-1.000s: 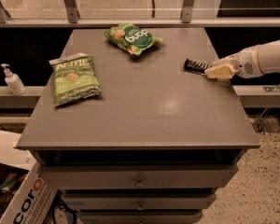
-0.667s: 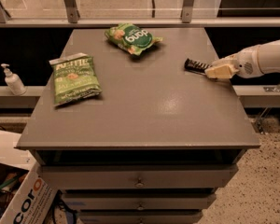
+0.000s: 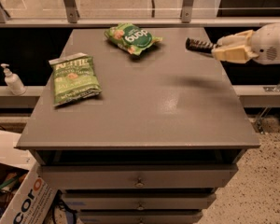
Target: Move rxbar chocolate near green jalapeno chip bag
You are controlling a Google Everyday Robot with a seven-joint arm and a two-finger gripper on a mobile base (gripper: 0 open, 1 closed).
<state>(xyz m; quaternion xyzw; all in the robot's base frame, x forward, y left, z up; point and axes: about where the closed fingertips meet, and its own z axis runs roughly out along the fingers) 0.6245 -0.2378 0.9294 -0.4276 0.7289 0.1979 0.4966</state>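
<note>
The rxbar chocolate [image 3: 199,45] is a slim dark bar held up off the table at the right side, sticking out leftward from my gripper [image 3: 219,49], which is shut on its right end. A faint shadow lies on the tabletop beneath it. The green jalapeno chip bag [image 3: 74,79] lies flat at the table's left side, light green with a white top band, far from the bar.
A darker green puffy bag [image 3: 132,38] with round white letters sits at the back middle of the grey table [image 3: 144,120]. A soap pump bottle [image 3: 11,80] stands on a ledge to the left. A cardboard box [image 3: 18,195] sits on the floor at lower left. Drawers are below the tabletop.
The gripper has lifted the rxbar chocolate off the tabletop; earlier the bar lay on the surface at the right edge with the gripper at it.
</note>
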